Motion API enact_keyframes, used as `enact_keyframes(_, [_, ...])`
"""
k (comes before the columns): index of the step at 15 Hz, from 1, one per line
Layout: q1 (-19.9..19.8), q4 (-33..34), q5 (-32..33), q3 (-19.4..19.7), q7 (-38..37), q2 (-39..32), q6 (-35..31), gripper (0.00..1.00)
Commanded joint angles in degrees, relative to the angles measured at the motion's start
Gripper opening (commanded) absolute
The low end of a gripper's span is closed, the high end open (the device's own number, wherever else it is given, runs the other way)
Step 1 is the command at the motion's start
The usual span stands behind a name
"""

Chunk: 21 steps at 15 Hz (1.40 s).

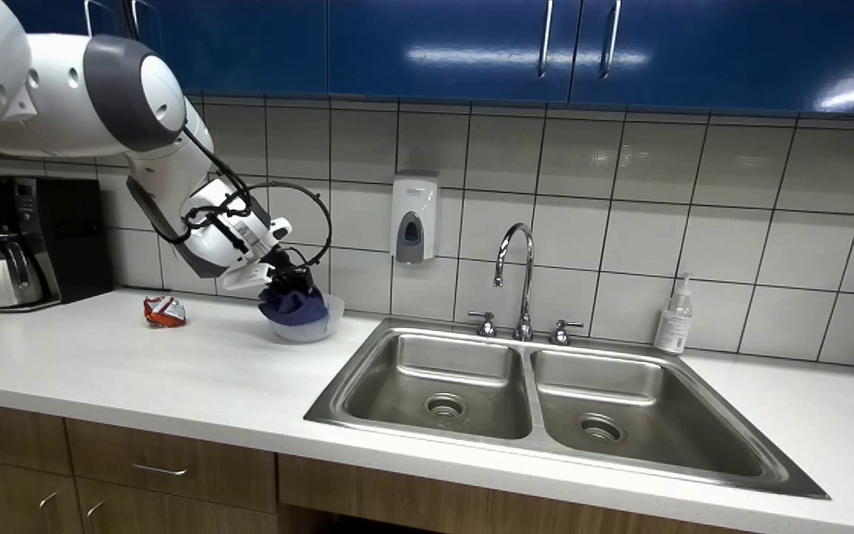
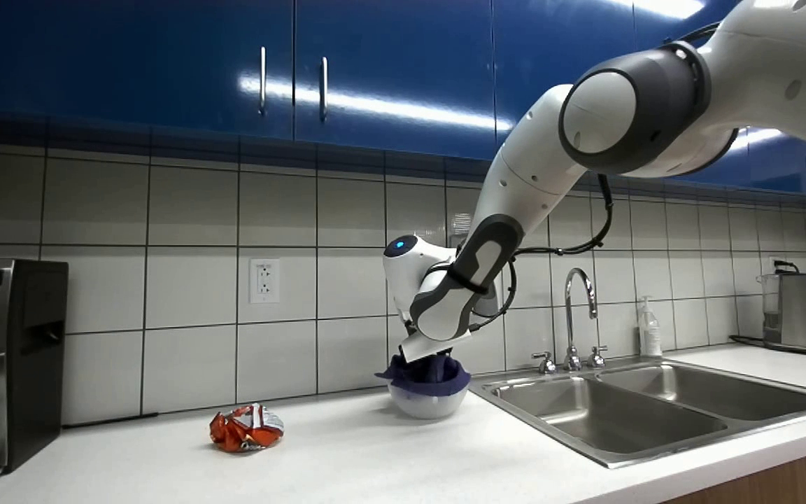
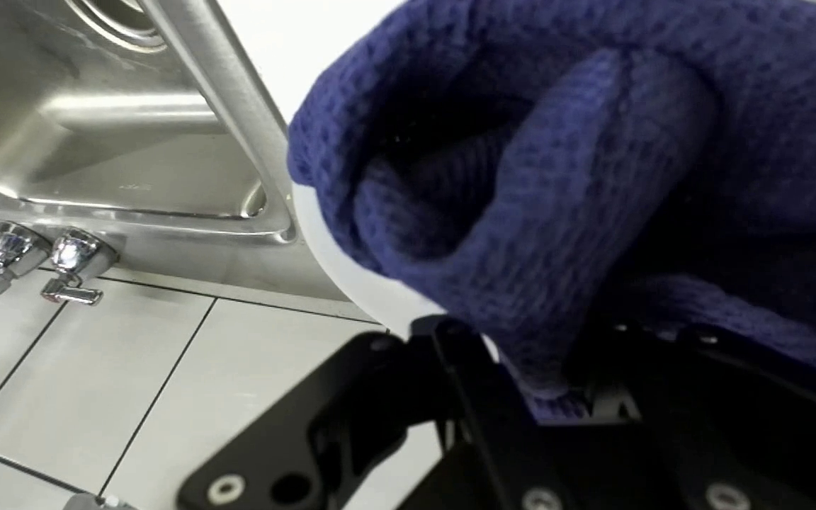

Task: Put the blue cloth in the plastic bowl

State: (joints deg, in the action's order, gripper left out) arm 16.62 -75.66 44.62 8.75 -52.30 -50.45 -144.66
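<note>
The blue cloth (image 1: 293, 307) is bunched in the mouth of the clear plastic bowl (image 1: 305, 331). In an exterior view, the cloth (image 2: 431, 378) overhangs the rim of the bowl (image 2: 427, 404), with a corner sticking out to the left. My gripper (image 1: 291, 283) points down over the bowl, touching the cloth; it also shows in an exterior view (image 2: 436, 353). In the wrist view, the cloth (image 3: 578, 163) fills the right side, and the bowl's edge (image 3: 379, 297) shows beside it. The gripper (image 3: 539, 343) has its links drawn in around a cloth fold; its fingertips are hidden in the cloth.
A double sink (image 1: 427, 415) with a faucet (image 1: 523, 282) lies beside the bowl. A red crumpled bag (image 2: 245, 428) lies on the counter. A coffee maker (image 1: 64, 237) stands near the wall. A soap dispenser (image 1: 414, 216) hangs on the tiled wall; blue cabinets (image 1: 449, 44) are above.
</note>
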Motion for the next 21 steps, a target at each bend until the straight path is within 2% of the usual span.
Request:
enact_keyframes(1, [1.2, 3.5, -2.5, 1.1, 0.3, -1.5, 2.4, 0.61])
enact_keyframes(6, [1.3, 1.3, -7.0, -0.4, 3.0, 1.0, 3.7, 0.99])
enact_keyframes(13, [3.2, -4.1, -13.5, -0.1, 5.4, 6.3, 4.6, 1.0])
enact_keyframes(17, [3.4, -10.9, -17.4, -1.4, 9.1, 12.7, 4.5, 1.0])
enact_keyframes(21, [5.2, -20.9, -16.9, -1.2, 7.8, 20.5, 3.0, 1.0])
